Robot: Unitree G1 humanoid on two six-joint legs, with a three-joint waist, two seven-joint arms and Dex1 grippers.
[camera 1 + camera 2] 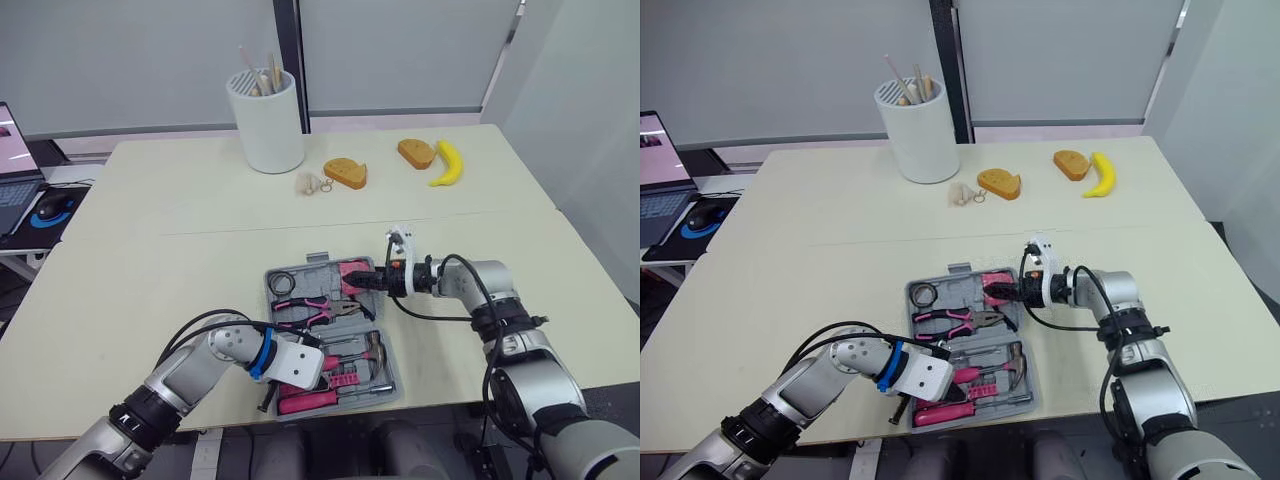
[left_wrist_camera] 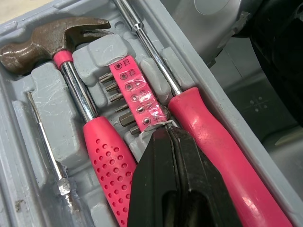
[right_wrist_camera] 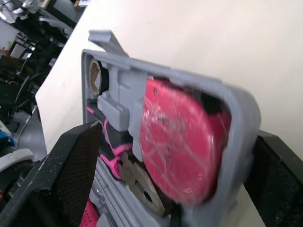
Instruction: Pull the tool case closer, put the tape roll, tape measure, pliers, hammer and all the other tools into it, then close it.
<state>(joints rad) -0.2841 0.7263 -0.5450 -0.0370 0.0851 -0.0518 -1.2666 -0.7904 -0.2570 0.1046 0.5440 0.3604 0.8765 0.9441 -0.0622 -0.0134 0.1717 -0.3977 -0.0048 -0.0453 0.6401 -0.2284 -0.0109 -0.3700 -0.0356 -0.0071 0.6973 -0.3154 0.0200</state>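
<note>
The grey plastic tool case (image 3: 239,111) is lying open flat on the pale counter (image 1: 180,230), near the robot and between its arms. Its tools appear to be seated. The black tape roll (image 1: 282,283) is sitting in the far-left pocket and the round pink tape measure (image 3: 180,142) in the far-right one. The pink-handled pliers (image 1: 320,312) are lying just nearer. The steel-headed hammer (image 2: 57,35), a pink strip of driver bits (image 2: 135,92) and a pink-handled screwdriver (image 2: 222,142) are filling the near half. The left gripper (image 2: 168,135) is pressing its tip against the near end of the bit strip, jaws shut together and holding nothing. The right gripper (image 1: 365,283) is reaching in from the right, jaws wide apart and standing either side of the case's far-right corner by the tape measure, gripping nothing yet. Packing looks finished, so closing seems to be the step in hand. The next move calls for the left arm lifting out of the near half, and the right jaws pinching the far rim and folding that half over toward the robot.
</note>
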